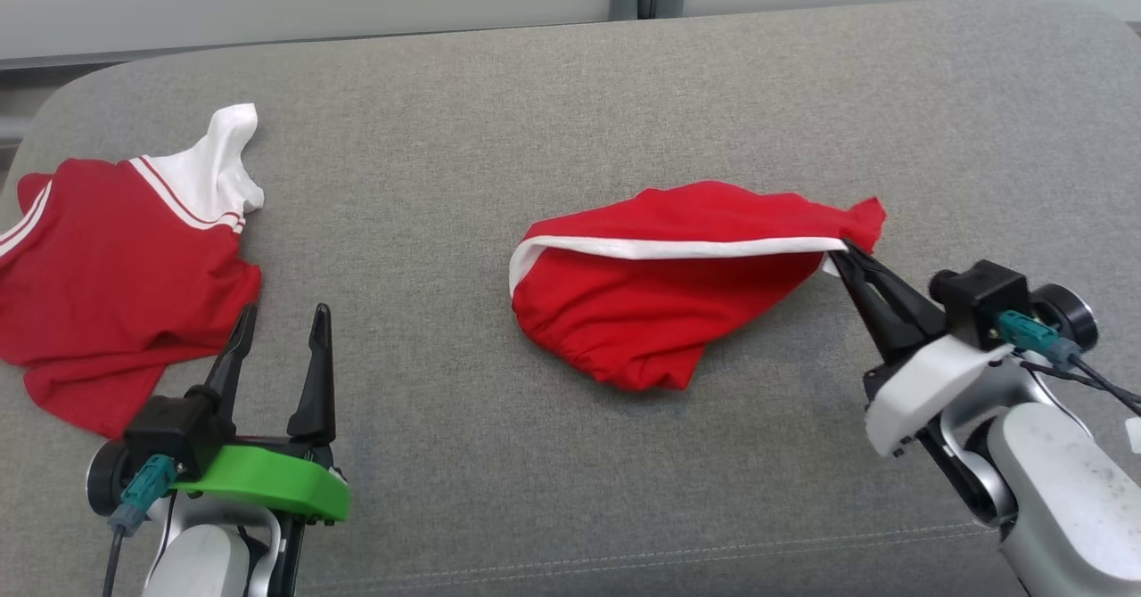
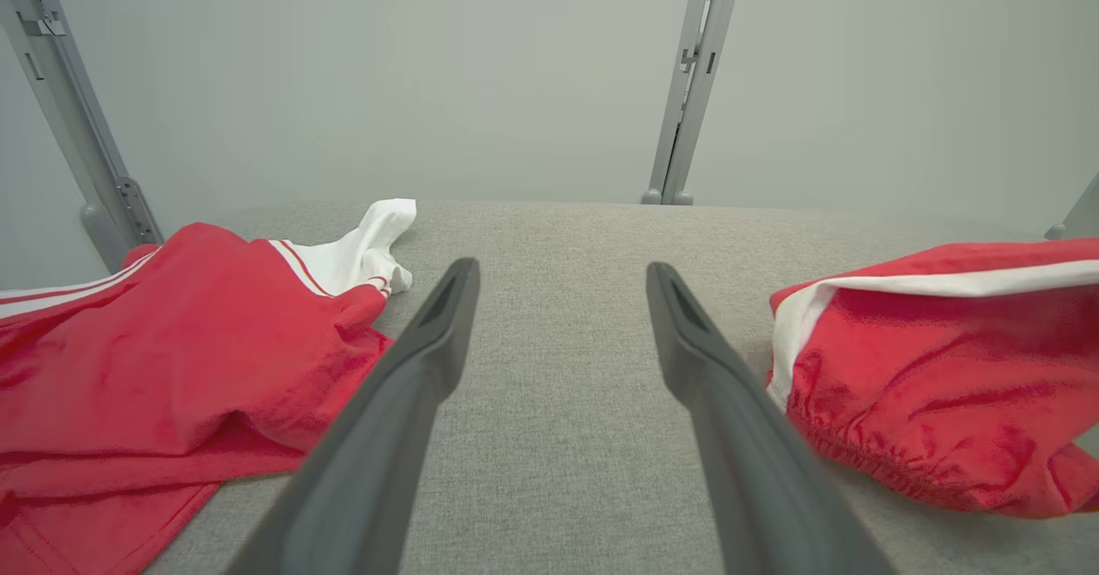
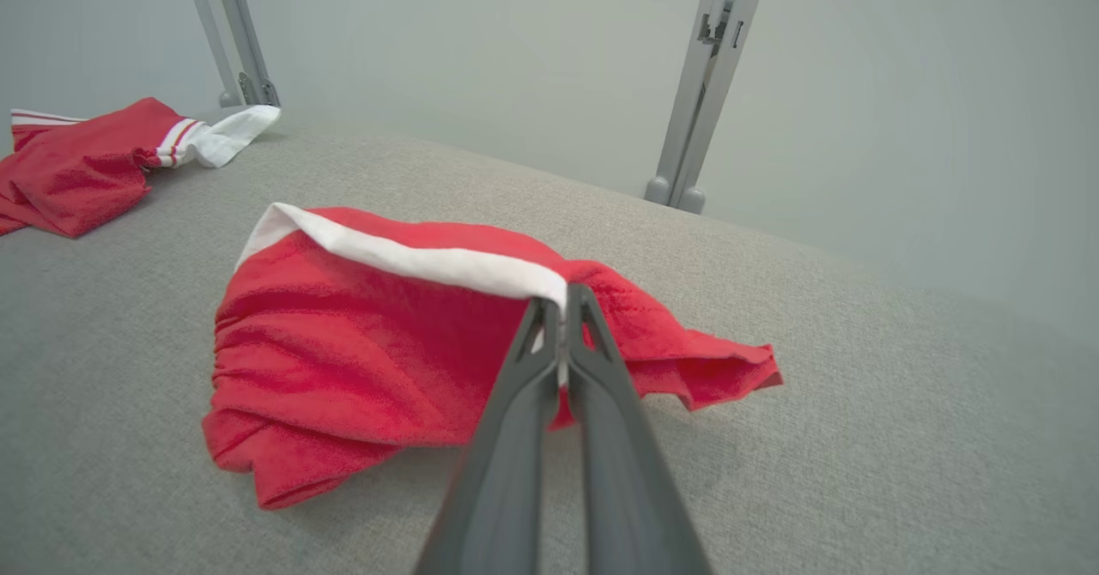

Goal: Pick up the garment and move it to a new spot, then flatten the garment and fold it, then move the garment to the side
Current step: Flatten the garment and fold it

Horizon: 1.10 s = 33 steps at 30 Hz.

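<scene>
Slippage is the main risk from here. The right gripper (image 1: 843,251) has its two dark fingers pressed together on the garment (image 1: 655,298), red shorts with a white band (image 1: 677,249), and the bite sits at the very right end of that band. In the right wrist view only a sliver of white and red shows between the fingers. The garment lies crumpled near the middle of the grey cushion (image 1: 535,89), a little right of centre, with its gathered edge toward the near side and a loose red flap past the pinch on the far right. Such a shallow hold on a hem could let go once the weight of the cloth comes onto it. If only one layer is caught, the rest may sag open and drag, since the textured cushion looks likely to grip it. Lifting from one end would also leave the garment hanging bunched, making the flattening harder. The left gripper (image 1: 285,312) stands with its fingers wide apart and nothing between them, over bare cushion at the near left, well apart from the garment. It is just beside a red and white shirt (image 1: 116,258) at the far left, which a careless sweep could snag.
</scene>
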{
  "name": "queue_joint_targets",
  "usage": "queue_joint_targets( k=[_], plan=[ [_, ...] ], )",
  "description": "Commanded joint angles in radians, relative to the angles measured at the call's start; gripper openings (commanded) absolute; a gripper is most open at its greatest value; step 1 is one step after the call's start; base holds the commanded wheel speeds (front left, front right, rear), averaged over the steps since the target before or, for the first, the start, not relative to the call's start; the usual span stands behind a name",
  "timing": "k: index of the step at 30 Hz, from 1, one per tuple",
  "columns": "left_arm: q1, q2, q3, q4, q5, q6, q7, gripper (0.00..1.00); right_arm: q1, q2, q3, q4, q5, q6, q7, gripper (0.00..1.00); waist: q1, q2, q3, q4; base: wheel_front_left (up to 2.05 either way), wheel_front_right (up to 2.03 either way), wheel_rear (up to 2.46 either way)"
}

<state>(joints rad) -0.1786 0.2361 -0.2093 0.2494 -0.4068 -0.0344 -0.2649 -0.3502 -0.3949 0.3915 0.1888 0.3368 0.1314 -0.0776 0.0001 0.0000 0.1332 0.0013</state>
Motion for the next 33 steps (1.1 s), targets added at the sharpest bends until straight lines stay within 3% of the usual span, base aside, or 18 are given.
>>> queue_joint_targets(
  k=[1, 8, 12, 19, 23, 28, 33],
  plan=[
    [0.007, 0.005, -0.002, -0.003, 0.009, 0.0, -0.001, 1.0, 0.04, 0.002, -0.043, -0.008, 0.012, -0.001, 0.008, 0.0, -0.0001, 0.0, -0.003, -0.002, 0.0, 0.0, 0.0],
    [0.0, 0.009, -0.013, -0.004, 0.011, -0.001, 0.004, 1.0, 0.142, 0.028, -0.157, 0.077, 0.058, -0.001, 0.046, 0.0, -0.0001, 0.0, 0.001, 0.001, 0.0, 0.0, 0.0],
    [-0.007, 0.012, -0.022, -0.004, 0.014, 0.0, 0.009, 1.0, 0.168, 0.021, -0.133, 0.157, 0.1, -0.001, 0.11, 0.0, -0.0001, 0.0, 0.007, 0.007, 0.0, 0.0, 0.0],
    [-0.012, 0.02, -0.022, -0.005, 0.01, 0.004, 0.012, 1.0, 0.144, -0.011, -0.056, 0.126, 0.196, -0.001, 0.158, 0.0, -0.0001, 0.0, 0.02, 0.005, 0.0, 0.0, 0.0],
    [-0.016, 0.02, -0.026, -0.006, 0.006, 0.007, 0.013, 1.0, 0.128, -0.034, -0.011, 0.043, 0.328, -0.001, 0.214, 0.0, -0.0001, 0.0, 0.025, 0.003, 0.0, 0.0, 0.0],
    [-0.025, 0.018, -0.033, -0.003, 0.003, 0.006, 0.011, 1.0, 0.088, -0.051, -0.038, -0.045, 0.524, -0.001, 0.269, 0.0, -0.0001, 0.0, 0.034, 0.001, 0.0, 0.0, 0.0],
    [-0.041, 0.01, -0.044, 0.003, 0.001, 0.0, 0.01, 1.0, 0.034, -0.068, -0.094, 0.037, 0.647, -0.001, 0.284, 0.0, -0.0001, 0.0, 0.04, 0.013, 0.0, 0.0, 0.0]
  ],
)
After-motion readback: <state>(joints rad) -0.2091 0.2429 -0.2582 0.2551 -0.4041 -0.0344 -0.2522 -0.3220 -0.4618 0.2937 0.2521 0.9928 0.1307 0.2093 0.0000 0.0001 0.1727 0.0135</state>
